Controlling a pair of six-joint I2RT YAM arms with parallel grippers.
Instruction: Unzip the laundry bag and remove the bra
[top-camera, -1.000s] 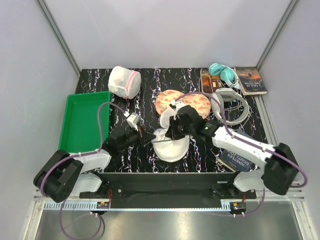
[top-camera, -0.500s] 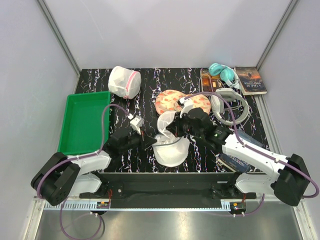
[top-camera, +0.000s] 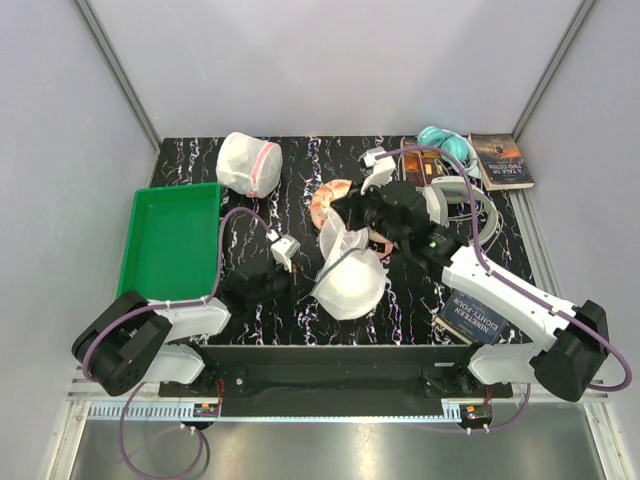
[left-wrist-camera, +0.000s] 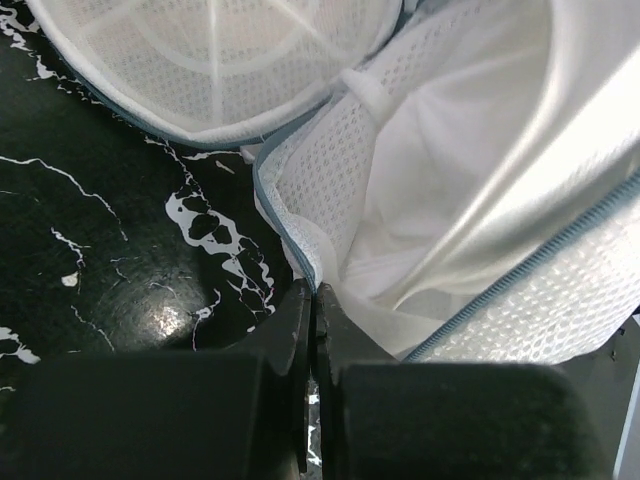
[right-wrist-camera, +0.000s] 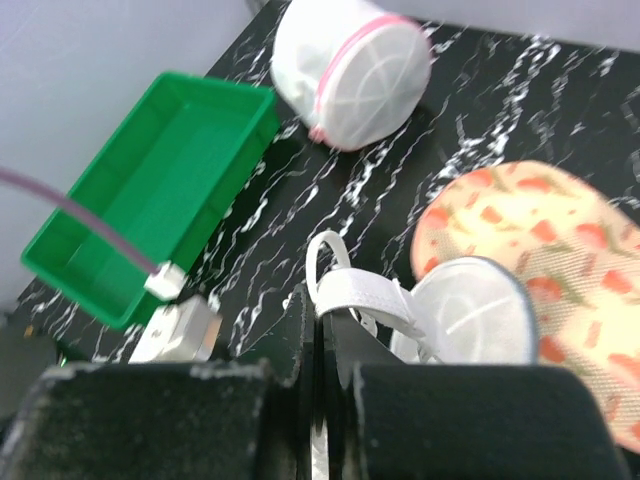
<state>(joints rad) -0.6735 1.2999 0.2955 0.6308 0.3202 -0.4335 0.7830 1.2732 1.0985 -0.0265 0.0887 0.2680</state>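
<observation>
Your right gripper (top-camera: 342, 210) has risen and swung toward the far side of the table over the last second. It comes away clamped on a white strap (right-wrist-camera: 356, 293) that trails down to the laundry bag (top-camera: 352, 288). Your left gripper (left-wrist-camera: 313, 300) has barely moved. Its fingers are pinched tight on the bag's grey-edged rim, anchoring it near the front of the table. Between the two pulls the bag has spread wide, with one mesh half lying dome-up and the other gaping.

For you, this means the zip looks open far enough, and the job is now extraction. The bra (left-wrist-camera: 470, 170) isn't out yet, though. The left wrist view shows smooth white fabric bunched inside the open half, just behind the rim you're holding (the strap is the only part clearly up in the air).

Judging from that, keep the left pinch where it is and carry the right gripper higher and away. That way the cloth should slide past the zip band rather than drag the bag along. The floral cloth lies right beneath the raised gripper, so watch that the strap doesn't snag it.
</observation>
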